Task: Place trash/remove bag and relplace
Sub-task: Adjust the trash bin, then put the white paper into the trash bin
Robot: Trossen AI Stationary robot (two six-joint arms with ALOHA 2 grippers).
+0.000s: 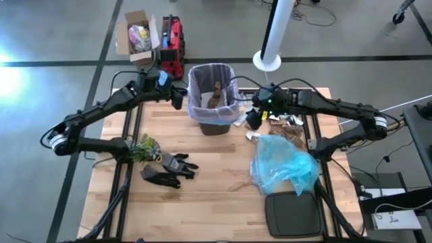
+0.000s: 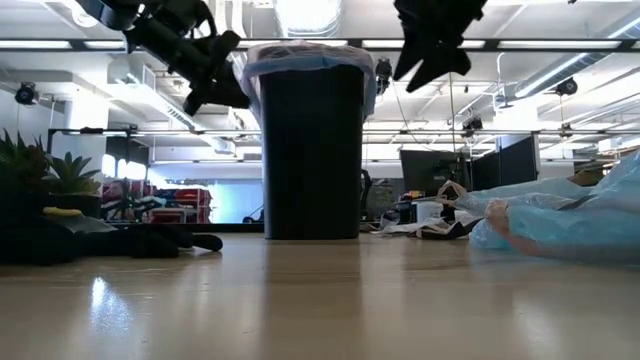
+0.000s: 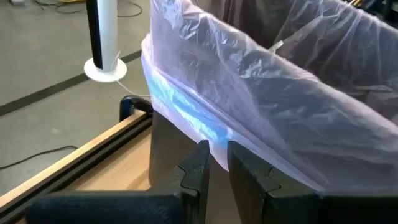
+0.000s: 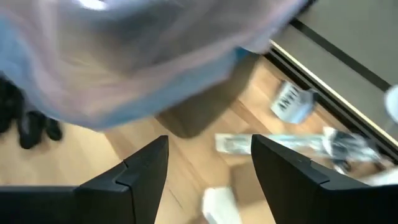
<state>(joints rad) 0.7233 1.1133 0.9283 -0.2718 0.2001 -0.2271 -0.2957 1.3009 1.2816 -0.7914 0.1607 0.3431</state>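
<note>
left tool (image 3: pixel 213 163) nearly closed, right tool (image 4: pixel 208 163) spread

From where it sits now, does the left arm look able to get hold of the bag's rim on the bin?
Probably yes. The left gripper hangs right beside the bag where it folds over the bin, nothing between them; its nearly closed jaws would need to open first.

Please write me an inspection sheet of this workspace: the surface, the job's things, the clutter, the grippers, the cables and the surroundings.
Surface: wooden table, mostly bare in front.
Job's things: pink-lavender bag lines the dark bin, brown scrap inside; loose trash on the bin's right.
Clutter: black gloves, small plant, light blue bag, dark lid.
Grippers: left gripper nearly shut at the bag's rim; right gripper open beside the bin.
Cables: cable off the table's right.
Surroundings: cardboard box, red case, white pole.
</note>
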